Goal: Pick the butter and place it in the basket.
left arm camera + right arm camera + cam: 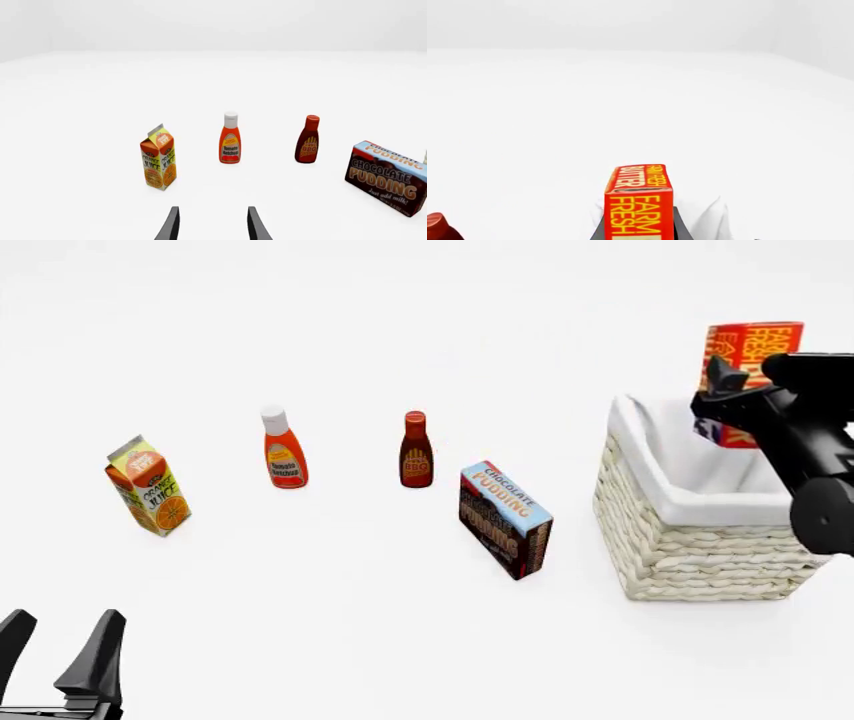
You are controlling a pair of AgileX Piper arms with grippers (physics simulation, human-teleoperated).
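Status: pick done, place pending. I have the butter (751,360) lifted in the right gripper (727,400), fingers pinching the box by its sides; in the right wrist view the box (637,200) sits betw. the two dark fingers. In the front view it hangs above the basket (694,550), toward the basket's 1 o'clock corner, clear of the cloth lining. Remaining, as I judge it: lower into the basket, then release.

Left gripper (60,645) is parked at 7 o'clock in the front view, fingers spread, holding nothing.

Legible text:
- Butter: "FARM FRESH", "BUTTER".
- Pudding box (505,520): "CHOCOLATE PUDDING", "Just add milk!"
- Juice carton (147,485): "ORANGE JUICE".
- Ketchup bottle (283,450): "Tomato Ketchup".
- BBQ sauce bottle (415,452): "BBQ"; rest too small to read.
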